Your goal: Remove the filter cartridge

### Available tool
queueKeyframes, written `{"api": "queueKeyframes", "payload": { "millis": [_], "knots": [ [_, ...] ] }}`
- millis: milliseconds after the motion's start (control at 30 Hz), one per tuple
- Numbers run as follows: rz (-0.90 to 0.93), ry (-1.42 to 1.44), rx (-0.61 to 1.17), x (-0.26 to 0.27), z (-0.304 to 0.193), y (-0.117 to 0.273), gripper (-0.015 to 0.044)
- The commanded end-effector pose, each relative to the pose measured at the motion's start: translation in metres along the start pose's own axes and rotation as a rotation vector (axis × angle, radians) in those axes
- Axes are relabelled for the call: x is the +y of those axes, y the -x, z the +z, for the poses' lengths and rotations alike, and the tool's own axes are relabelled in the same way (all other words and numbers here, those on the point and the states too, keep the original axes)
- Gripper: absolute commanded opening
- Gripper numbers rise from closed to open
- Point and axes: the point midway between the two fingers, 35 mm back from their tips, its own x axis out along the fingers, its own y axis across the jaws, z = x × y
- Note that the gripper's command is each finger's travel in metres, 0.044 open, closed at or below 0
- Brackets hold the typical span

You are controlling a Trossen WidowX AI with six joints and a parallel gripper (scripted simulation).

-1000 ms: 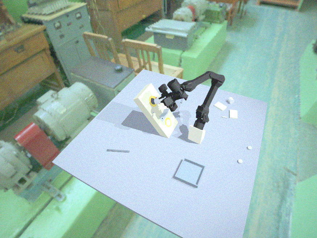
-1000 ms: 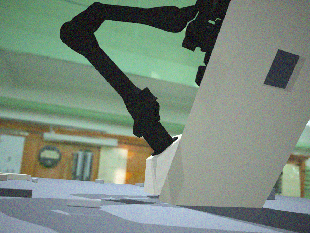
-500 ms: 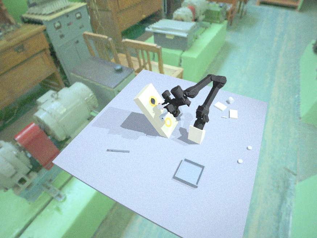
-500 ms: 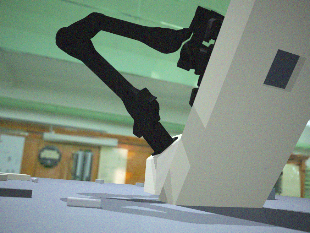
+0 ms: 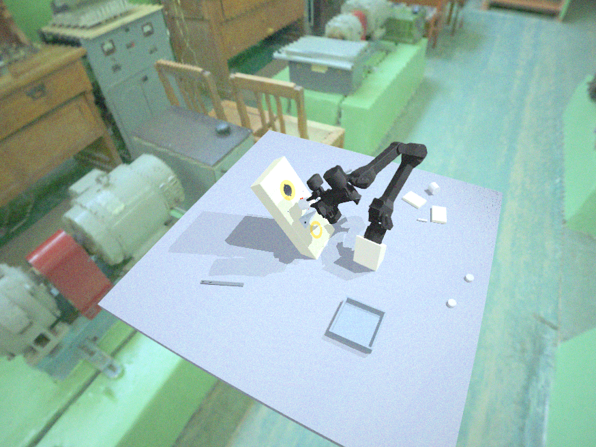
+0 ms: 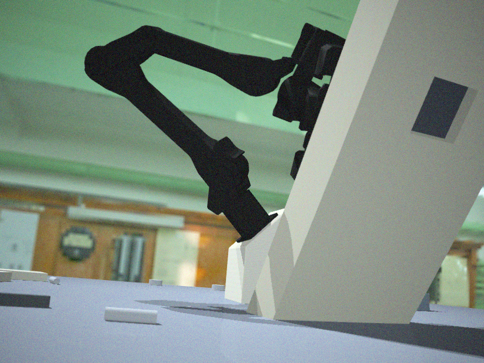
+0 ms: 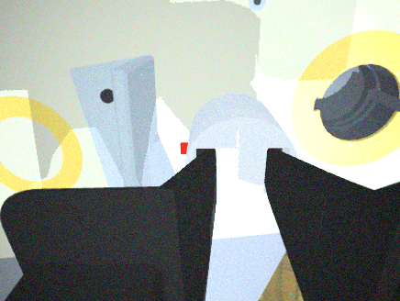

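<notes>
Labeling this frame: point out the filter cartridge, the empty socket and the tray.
filter cartridge (image 7: 236, 121), wrist view, rounded pale body above the fingertips
empty socket (image 7: 360, 102), wrist view, dark bore inside the yellow ring
tray (image 5: 365, 309), top view, far rim

Cream slanted service panel (image 5: 284, 211): yellow rings, dark empty socket (image 7: 360, 107), small red mark.
Pale blue-grey round filter cartridge (image 7: 238, 138): plain.
Black parallel-jaw gripper (image 7: 238, 158): matt black.
Square tray (image 5: 332, 322): grey rim, light blue floor.
Table top (image 5: 269, 356): pale lavender.

Pale blue round filter cartridge (image 7: 238, 130) is out of its dark, yellow-ringed socket (image 7: 360, 103); grey tray (image 5: 355, 326) lies flat on the worktop (image 5: 269, 346).
</notes>
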Motion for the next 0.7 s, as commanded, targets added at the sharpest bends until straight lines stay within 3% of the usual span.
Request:
{"api": "queueKeyframes", "payload": {
  "millis": [0,333,667],
  "knots": [
    [-0.001,-0.002,0.000,-0.001,0.000,0.000,0.0107],
    [-0.005,-0.005,-0.002,0.002,-0.001,0.000,0.0107],
    [-0.005,-0.006,-0.002,-0.073,0.008,0.009,0.0107]
  ]
}}
